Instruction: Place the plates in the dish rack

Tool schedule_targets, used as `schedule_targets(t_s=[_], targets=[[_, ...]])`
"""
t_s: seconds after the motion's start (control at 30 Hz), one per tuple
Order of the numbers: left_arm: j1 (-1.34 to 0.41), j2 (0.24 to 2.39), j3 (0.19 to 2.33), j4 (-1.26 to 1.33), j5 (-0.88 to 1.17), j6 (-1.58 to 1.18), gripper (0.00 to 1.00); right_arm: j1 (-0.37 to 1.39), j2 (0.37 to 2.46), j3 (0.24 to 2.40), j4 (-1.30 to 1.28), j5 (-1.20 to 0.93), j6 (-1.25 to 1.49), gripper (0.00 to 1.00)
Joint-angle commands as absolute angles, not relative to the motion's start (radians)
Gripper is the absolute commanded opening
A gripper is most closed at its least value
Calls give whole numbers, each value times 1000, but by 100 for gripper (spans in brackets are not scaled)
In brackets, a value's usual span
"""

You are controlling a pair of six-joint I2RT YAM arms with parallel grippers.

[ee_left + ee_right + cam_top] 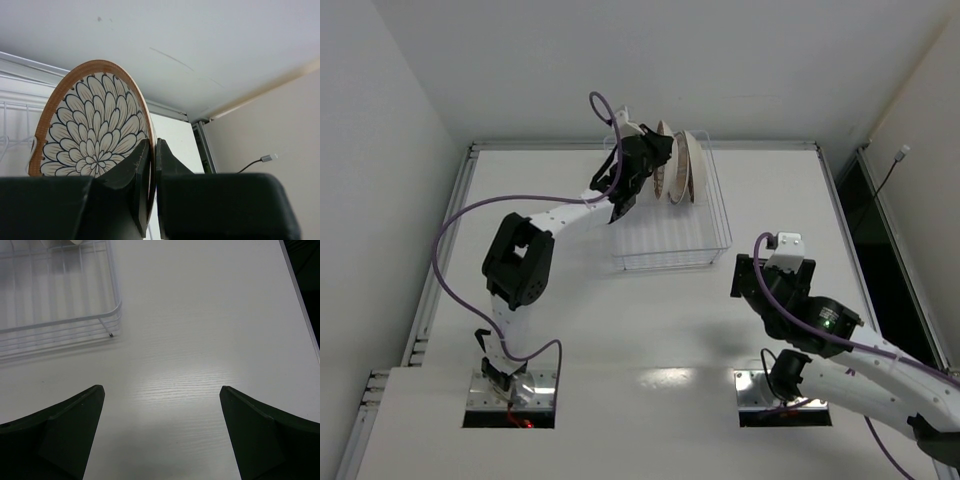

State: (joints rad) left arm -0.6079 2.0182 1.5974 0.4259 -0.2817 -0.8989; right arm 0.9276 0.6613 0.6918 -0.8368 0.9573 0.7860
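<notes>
My left gripper (pixel 154 150) is shut on the upper rim of the white petal-patterned plate (pixel 90 130), which has a brown edge and stands upright on edge. From above, that gripper (pixel 648 155) is over the far left end of the dish rack (pixel 720 243). Two more plates (pixel 667 165) (pixel 693 168) stand upright in the rack just right of it. Whether the held plate rests in a slot is hidden. My right gripper (pixel 162 395) hangs open over bare table, right of the rack's near corner (pixel 112 320), with nothing between its fingers.
The left arm's purple cable (pixel 455 225) loops over the left side of the table. A raised rail (pixel 620 146) runs along the table's back edge, with walls close behind. A dark gap (pixel 865 215) lies past the right edge.
</notes>
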Motion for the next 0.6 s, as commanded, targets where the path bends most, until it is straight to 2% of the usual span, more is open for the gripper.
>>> schedule_targets(t_s=[0.0, 0.1, 0.17, 0.3, 0.43, 0.57], targets=[[-618, 2023, 1611, 592, -310, -911, 1, 936, 666, 695, -792, 960, 785, 100], [-627, 2023, 1554, 633, -310, -911, 3, 936, 666, 695, -792, 960, 785, 100], [-627, 2023, 1543, 657, -310, -920, 8, 936, 666, 695, -792, 960, 785, 100], [-617, 2023, 1510, 675, -282, -957, 10, 936, 675, 695, -792, 960, 776, 100], [-617, 2005, 1476, 686, -252, -957, 20, 936, 684, 695, -792, 960, 776, 100], [-608, 1985, 1434, 698, -241, -968, 38, 936, 684, 695, -792, 960, 776, 100]])
